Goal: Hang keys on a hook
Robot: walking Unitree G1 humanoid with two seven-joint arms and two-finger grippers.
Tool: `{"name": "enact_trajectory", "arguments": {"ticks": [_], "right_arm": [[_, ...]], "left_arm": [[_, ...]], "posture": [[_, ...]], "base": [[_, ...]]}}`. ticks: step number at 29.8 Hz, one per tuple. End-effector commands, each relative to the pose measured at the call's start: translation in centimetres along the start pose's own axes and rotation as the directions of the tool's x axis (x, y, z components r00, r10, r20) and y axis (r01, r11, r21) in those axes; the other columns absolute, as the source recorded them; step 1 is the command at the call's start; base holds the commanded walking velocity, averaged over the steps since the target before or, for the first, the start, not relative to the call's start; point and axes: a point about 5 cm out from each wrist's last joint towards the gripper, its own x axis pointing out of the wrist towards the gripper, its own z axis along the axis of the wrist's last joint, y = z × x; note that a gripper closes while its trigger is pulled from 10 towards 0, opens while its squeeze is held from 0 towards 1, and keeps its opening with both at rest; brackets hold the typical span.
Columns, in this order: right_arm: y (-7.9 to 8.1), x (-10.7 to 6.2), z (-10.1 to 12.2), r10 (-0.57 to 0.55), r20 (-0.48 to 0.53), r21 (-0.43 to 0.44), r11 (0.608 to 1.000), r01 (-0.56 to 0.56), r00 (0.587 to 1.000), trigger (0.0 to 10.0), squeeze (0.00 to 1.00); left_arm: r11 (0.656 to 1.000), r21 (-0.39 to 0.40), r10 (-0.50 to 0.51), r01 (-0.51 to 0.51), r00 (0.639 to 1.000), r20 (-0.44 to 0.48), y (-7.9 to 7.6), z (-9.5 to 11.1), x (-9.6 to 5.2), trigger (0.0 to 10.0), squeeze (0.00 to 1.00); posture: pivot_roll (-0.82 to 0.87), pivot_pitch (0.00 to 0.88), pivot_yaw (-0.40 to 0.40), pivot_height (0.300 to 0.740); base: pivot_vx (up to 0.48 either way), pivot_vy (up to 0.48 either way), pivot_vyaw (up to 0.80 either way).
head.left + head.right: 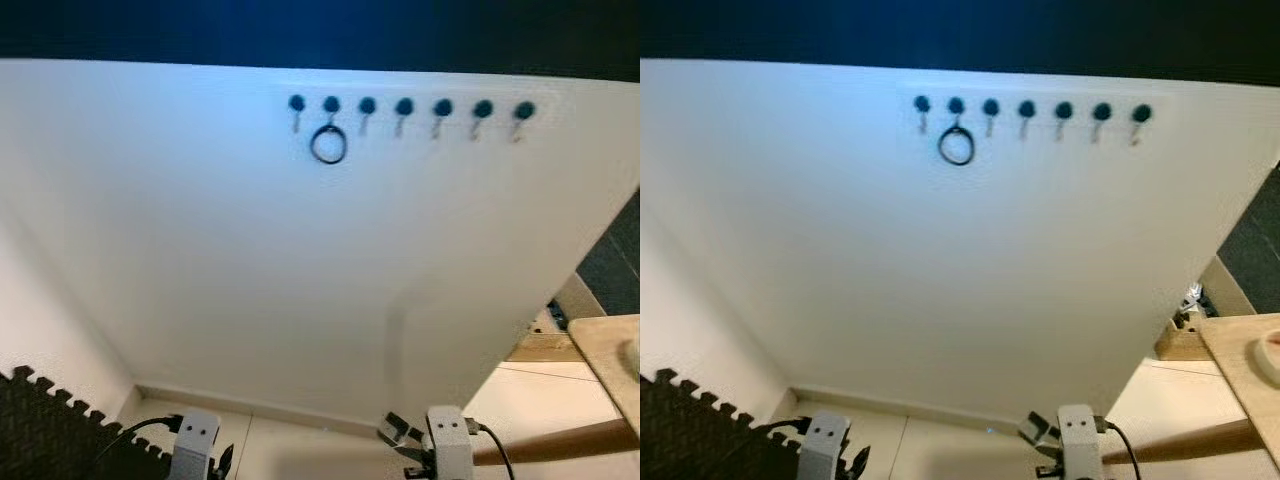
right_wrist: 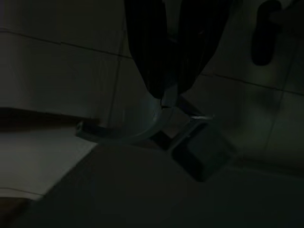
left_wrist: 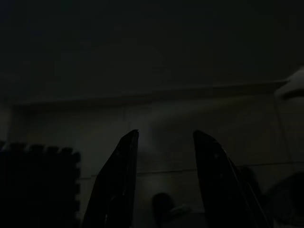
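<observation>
From the left eye, a white wall (image 1: 300,260) rises ahead with a row of seven dark hooks (image 1: 404,107) high up. A dark ring (image 1: 328,145) hangs on the second hook from the left. Low down, both arms hang near the floor. The keys (image 1: 398,432) show as a bit of metal just beside the right wrist, well below and apart from the hooks. A foam mat (image 1: 40,430) lies at the lower left, and a wooden table (image 1: 600,345) edges in on the right.

The right eye gives the same scene, the left arm (image 1: 823,445) low on the left.

In the left wrist view, very dark, the left gripper (image 3: 164,142) has its fingers spread apart with nothing between them, over pale floor.

In the right wrist view, also dark, the right gripper (image 2: 169,90) is pinched together on the keys, an open curved hook and a rectangular frame dangling from its tips above the tiles (image 2: 57,71).
</observation>
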Motion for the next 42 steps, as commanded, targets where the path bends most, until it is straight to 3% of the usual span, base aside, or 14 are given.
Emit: {"name": "enact_trajectory", "arguments": {"ticks": [1, 6, 8, 13, 16, 17, 21, 25, 26, 28, 32, 34, 40, 42], "right_arm": [[0.7, 0.0, 0.0, 0.028, 0.005, -0.014, 1.0, -0.028, 1.0, 10.0, 0.0], [0.8, 0.2, 1.0, 0.026, 0.064, -0.041, 0.999, -0.023, 0.998, 10.0, 0.0], [0.5, 0.4, 4.1, 0.025, 0.253, -0.128, 0.992, 0.008, 0.967, 10.0, 0.0], [0.9, 0.3, 8.2, 0.073, 0.457, -0.112, 0.993, -0.024, 0.886, 10.0, 0.0], [1.5, -0.4, 12.4, 0.139, 0.604, -0.112, 0.99, -0.089, 0.785, 10.0, 0.0], [1.5, -0.4, 12.4, 0.139, 0.604, -0.112, 0.99, -0.089, 0.785, 10.0, 0.0], [2.5, -2.7, 17.2, 0.246, 0.747, -0.145, 0.967, -0.21, 0.617, 10.0, 0.0], [3.4, -4.6, 18.9, 0.356, 0.778, -0.215, 0.925, -0.313, 0.518, 10.0, 0.0], [3.4, -4.6, 18.9, 0.356, 0.778, -0.215, 0.925, -0.313, 0.518, 10.0, 0.0], [3.7, -5.5, 19.2, 0.42, 0.77, -0.295, 0.902, -0.315, 0.48, 10.0, 0.0], [3.8, -5.8, 19.3, 0.426, 0.775, -0.295, 0.897, -0.329, 0.467, 10.0, 0.0], [4.2, -6.8, 19.5, 0.456, 0.778, -0.308, 0.876, -0.37, 0.432, 10.0, 0.0], [4.9, -7.7, 19.8, 0.509, 0.769, -0.349, 0.841, -0.413, 0.387, 10.0, 0.0], [5.4, -8.7, 20.7, 0.543, 0.77, -0.391, 0.817, -0.423, 0.336, 10.0, 0.0]], "left_arm": [[1.0, 0.01, 0.01, -0.01, 1.0, 0.002, 0.5, 0.0, -0.2, 10.0, 0.0], [1.0, 0.014, 0.012, -0.013, 1.0, 0.01, 0.4, 0.1, -0.1, 10.0, 0.0], [0.999, 0.025, 0.023, -0.024, 0.998, 0.052, 0.6, 0.9, 0.1, 10.0, 0.0], [0.999, 0.031, 0.03, -0.034, 0.995, 0.1, 1.1, 1.9, 0.3, 10.0, 0.0], [0.999, 0.04, 0.016, -0.022, 0.989, 0.145, 1.4, 2.8, 0.4, 10.0, 0.0], [0.999, 0.04, 0.016, -0.022, 0.989, 0.145, 1.4, 2.8, 0.4, 10.0, 0.0], [0.999, 0.028, 0.013, -0.019, 0.981, 0.193, 1.9, 3.6, 0.3, 10.0, 0.0], [1.0, 0.026, -0.022, 0.016, 0.975, 0.221, 1.3, 3.9, 0.3, 10.0, 0.0], [1.0, 0.026, -0.022, 0.016, 0.975, 0.221, 1.3, 3.9, 0.3, 10.0, 0.0], [0.999, 0.028, -0.046, 0.04, 0.964, 0.261, 0.8, 4.5, 0.3, 10.0, 0.0], [0.999, 0.025, -0.047, 0.042, 0.961, 0.274, 0.7, 4.7, 0.4, 10.0, 0.0], [0.998, 0.03, -0.054, 0.048, 0.954, 0.295, 0.5, 5.0, 0.3, 10.0, 0.0], [0.998, 0.042, -0.066, 0.055, 0.944, 0.325, 0.4, 5.6, 0.4, 10.0, 0.0], [0.997, 0.051, -0.076, 0.062, 0.93, 0.361, 0.2, 6.5, 0.4, 10.0, 0.0]], "posture": [[0.04, 0.04, 0.006, 0.74], [0.04, 0.039, 0.006, 0.74], [0.04, 0.04, 0.007, 0.74], [0.04, 0.043, 0.014, 0.74], [0.04, 0.042, 0.02, 0.74], [0.04, 0.042, 0.02, 0.74], [0.03, 0.04, 0.026, 0.74], [0.02, 0.038, 0.025, 0.74], [0.02, 0.038, 0.025, 0.74], [0.02, 0.037, 0.021, 0.74], [0.03, 0.037, 0.018, 0.74], [0.03, 0.038, 0.016, 0.74], [0.03, 0.04, 0.017, 0.74], [0.03, 0.043, 0.022, 0.74]], "base": [[0.0, 0.0, 0.0], [0.0, 0.0, 0.0], [0.0, 0.0, 0.0], [0.0, 0.0, 0.0], [0.0, 0.0, 0.0], [0.0, 0.0, 0.0], [0.0, 0.0, 0.0], [0.0, 0.0, 0.0], [0.0, 0.0, 0.0], [0.0, 0.0, 0.0], [0.0, 0.0, 0.0], [0.0, 0.0, 0.0], [0.0, 0.0, 0.0], [0.0, 0.0, 0.0]]}}
